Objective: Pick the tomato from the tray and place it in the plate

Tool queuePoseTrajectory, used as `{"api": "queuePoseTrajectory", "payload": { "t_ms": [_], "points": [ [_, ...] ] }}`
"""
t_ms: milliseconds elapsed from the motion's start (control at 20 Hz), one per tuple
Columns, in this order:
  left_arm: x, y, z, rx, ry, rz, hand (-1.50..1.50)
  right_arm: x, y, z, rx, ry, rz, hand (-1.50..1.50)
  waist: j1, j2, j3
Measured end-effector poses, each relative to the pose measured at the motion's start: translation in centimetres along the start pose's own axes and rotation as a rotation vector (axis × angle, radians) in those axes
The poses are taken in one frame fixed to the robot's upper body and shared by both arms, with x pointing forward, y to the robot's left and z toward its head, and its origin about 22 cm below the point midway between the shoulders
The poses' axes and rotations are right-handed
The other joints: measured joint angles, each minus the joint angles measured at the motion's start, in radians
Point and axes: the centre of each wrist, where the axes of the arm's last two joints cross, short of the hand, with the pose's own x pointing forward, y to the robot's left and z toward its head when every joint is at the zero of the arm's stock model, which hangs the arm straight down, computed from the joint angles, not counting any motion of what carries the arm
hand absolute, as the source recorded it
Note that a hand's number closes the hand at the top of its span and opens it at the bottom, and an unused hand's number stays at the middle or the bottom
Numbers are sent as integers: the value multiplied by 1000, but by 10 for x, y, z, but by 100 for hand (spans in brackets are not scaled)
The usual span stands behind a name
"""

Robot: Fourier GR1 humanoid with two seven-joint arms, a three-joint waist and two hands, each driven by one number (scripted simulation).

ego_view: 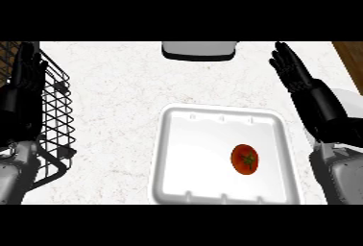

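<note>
1. The left robot hand (22,91) stands at the view's left edge, fingers straight and pointing up, held apart from everything and gripping nothing; its grey forearm enters from the lower left corner.
2. The right robot hand (312,98) rises at the right edge, fingers likewise straight and spread, empty, angled slightly inward over the bench (113,96).
3. The tomato (245,159) lies in the white tray (177,158), towards its right side, stem end facing up.
4. The plate (352,103) shows only as a white sliver behind the right robot hand.
5. A black wire rack (58,120) stands beside the left robot hand; a grey container (199,50) sits at the bench's far edge.
</note>
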Motion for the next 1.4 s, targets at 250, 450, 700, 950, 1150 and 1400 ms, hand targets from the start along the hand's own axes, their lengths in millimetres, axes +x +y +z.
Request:
{"api": "queuePoseTrajectory", "payload": {
  "t_ms": [250,450,700,950,1150,1400],
  "points": [
    [2,-8,15,-56,31,235,0,-47,24,1,264,320,-97,-150,43,9,38],
    [16,-31,16,48,45,279,0,-58,36,-1,573,477,81,-150,65,24,38],
    [20,-57,25,-338,-31,101,0,-38,43,-23,868,443,394,-150,62,16,25],
    [2,-46,28,-498,-54,16,0,-26,61,-50,1033,387,598,-150,38,5,19],
    [-11,-33,32,-530,-56,-14,0,-24,75,-69,1101,408,698,-150,13,-4,17],
    [-19,-27,31,-547,-61,-18,0,-20,80,-90,1203,547,731,-150,-5,-11,18]
  ]
}}
